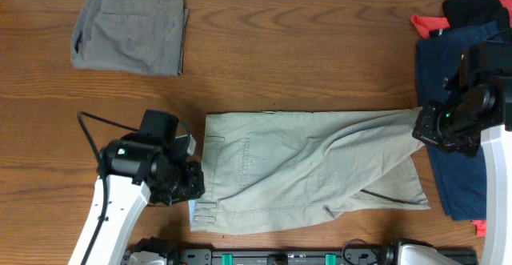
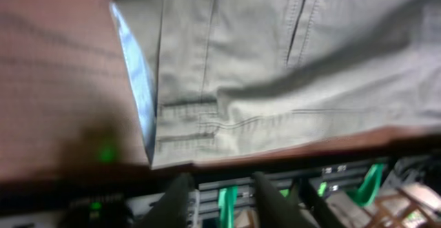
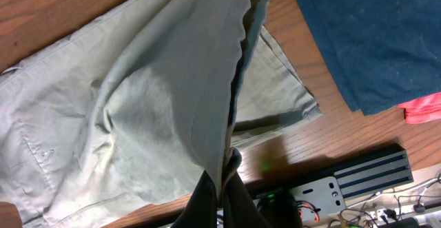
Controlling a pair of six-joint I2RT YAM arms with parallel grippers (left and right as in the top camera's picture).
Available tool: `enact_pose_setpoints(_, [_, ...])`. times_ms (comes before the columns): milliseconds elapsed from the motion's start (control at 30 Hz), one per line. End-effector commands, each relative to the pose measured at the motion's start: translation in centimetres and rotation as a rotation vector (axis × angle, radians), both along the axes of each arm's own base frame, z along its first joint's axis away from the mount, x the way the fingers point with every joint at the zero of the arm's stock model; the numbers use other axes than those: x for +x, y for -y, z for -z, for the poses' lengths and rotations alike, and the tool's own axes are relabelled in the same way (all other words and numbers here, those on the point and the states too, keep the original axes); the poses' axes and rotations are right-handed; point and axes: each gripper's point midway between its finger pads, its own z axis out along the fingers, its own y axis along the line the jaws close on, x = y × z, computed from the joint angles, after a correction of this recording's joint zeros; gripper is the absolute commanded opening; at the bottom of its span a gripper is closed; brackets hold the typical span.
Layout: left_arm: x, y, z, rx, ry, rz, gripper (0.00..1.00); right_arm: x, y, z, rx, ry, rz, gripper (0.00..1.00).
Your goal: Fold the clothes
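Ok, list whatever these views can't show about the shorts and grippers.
Overhead: left gripper fingertips, hidden under its own wrist.
Right wrist: right gripper tips, wrapped in the khaki shorts.
Overhead: navy shorts, cut off by the right edge.
Left wrist: stitching detail, blurred.

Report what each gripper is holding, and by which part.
The right gripper pinches the khaki shorts by the edge of one leg's end. The left gripper is open near the waistband, holding nothing.

Khaki shorts (image 1: 304,169): matt woven cotton, creased. Table (image 1: 320,49): grained wood, slight sheen.
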Motion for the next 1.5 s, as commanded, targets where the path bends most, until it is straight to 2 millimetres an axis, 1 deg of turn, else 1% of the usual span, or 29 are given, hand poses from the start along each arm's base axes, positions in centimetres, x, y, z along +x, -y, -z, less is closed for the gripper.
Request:
enact_pose_setpoints(0, [0.0, 0.0, 2.3, 0.017, -0.083, -0.010, 0.54, -0.1, 0.3, -0.2, -0.013, 0.009, -0.002, 0.01])
enact_pose_setpoints(267, [2.0, 0.4, 7.9, 0.043, -0.215, -0.009, 0.56, -0.1, 0.3, -0.2, -0.017, 0.009, -0.028, 0.01])
enact_pose_setpoints(400, [2.3, 0.5, 10.1, 0.052, -0.266, 0.007, 0.55, -0.1, 0.3, -0.2, -0.017, 0.010, -0.028, 0.01])
enact_pose_setpoints(567, [1.8, 0.4, 11.6, 0.060, -0.324, 0.030, 0.55, 0.0, 0.3, -0.2, -0.019, 0.014, -0.032, 0.01])
enact_pose_setpoints(667, [1.9, 0.4, 12.2, 0.060, -0.333, 0.040, 0.55, 0.0, 0.3, -0.2, -0.019, 0.016, -0.032, 0.01])
enact_pose_setpoints(800, [2.0, 0.4, 12.3, 0.058, -0.328, 0.050, 0.54, 0.1, 0.3, -0.2, -0.019, 0.017, -0.032, 0.01])
enact_pose_setpoints(833, [2.0, 0.4, 12.3, 0.057, -0.327, 0.055, 0.53, 0.1, 0.3, -0.2, -0.019, 0.017, -0.032, 0.01])
enact_pose_setpoints(867, [1.9, 0.4, 12.3, 0.056, -0.327, 0.056, 0.43, 0.1, 0.3, -0.2, -0.019, 0.017, -0.032, 0.01])
enact_pose_setpoints(900, [1.9, 0.5, 12.3, 0.053, -0.329, 0.055, 0.29, 0.1, 0.3, -0.2, -0.019, 0.017, -0.032, 0.01])
enact_pose_setpoints(967, [1.9, 0.6, 12.2, 0.044, -0.331, 0.058, 0.06, 0.1, 0.3, -0.2, -0.019, 0.019, -0.032, 0.01])
enact_pose_setpoints(1100, [1.6, 0.6, 12.1, 0.044, -0.344, 0.060, 0.06, 0.3, 0.3, -0.2, -0.020, 0.026, -0.031, 0.01])
enact_pose_setpoints(1233, [1.3, 0.5, 11.4, 0.046, -0.354, 0.060, 0.06, 0.3, 0.3, -0.2, -0.020, 0.026, -0.031, 0.01])
enact_pose_setpoints(1300, [1.5, 0.5, 10.7, 0.043, -0.337, 0.060, 0.06, 0.3, 0.3, -0.2, -0.020, 0.026, -0.031, 0.01])
enact_pose_setpoints(1467, [1.8, 0.6, 7.6, 0.028, -0.246, 0.059, 0.06, 0.2, 0.3, -0.2, -0.020, 0.024, -0.031, 0.01])
